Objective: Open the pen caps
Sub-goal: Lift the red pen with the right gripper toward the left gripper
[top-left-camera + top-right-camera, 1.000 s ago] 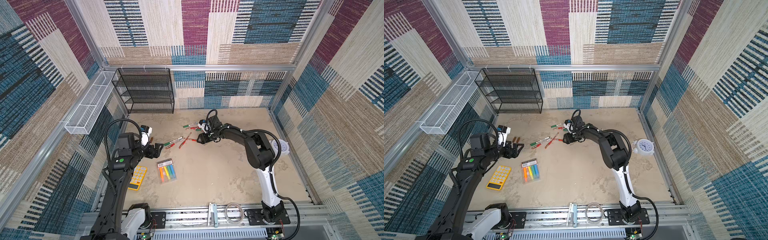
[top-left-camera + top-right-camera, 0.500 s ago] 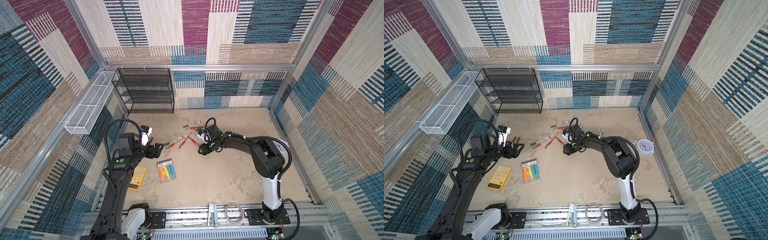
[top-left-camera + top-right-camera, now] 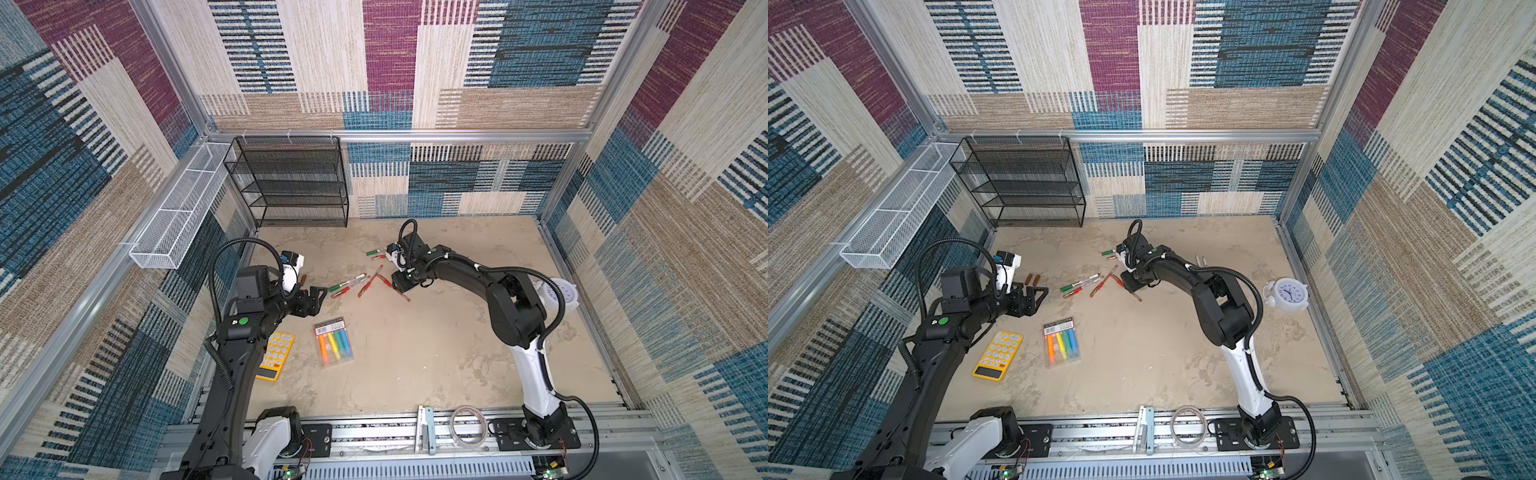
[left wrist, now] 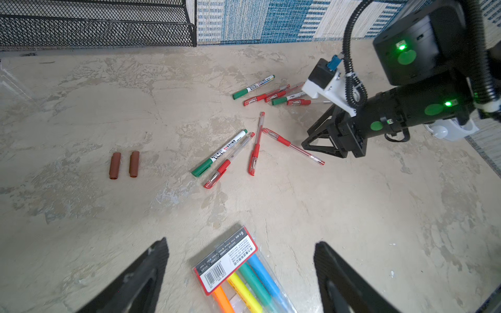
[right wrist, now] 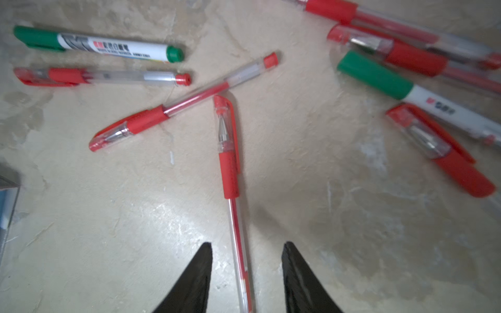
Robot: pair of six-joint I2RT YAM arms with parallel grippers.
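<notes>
The right gripper [image 5: 247, 244] now sits low over a clear-barrelled red pen [image 5: 230, 173] at the 4 o'clock edge of the scatter in both top views. Its jaws have narrowed and stand either side of the barrel's tail half. A sliver of table [image 5: 108, 230] shows on each side. The wrist view is soft, so contact may have begun, but it reads as not yet gripping.

The pen's cap [image 5: 224, 122] is on and points to 10 o'clock in a top view. The left gripper [image 4: 241, 242] has not moved and hangs spread wide and empty above the highlighter pack [image 4: 230, 260]. Two brown caps [image 4: 115, 165] lie loose at 9 o'clock of the scatter.

A fresh pen is being taken, and pulling its cap will likely need the left gripper.
</notes>
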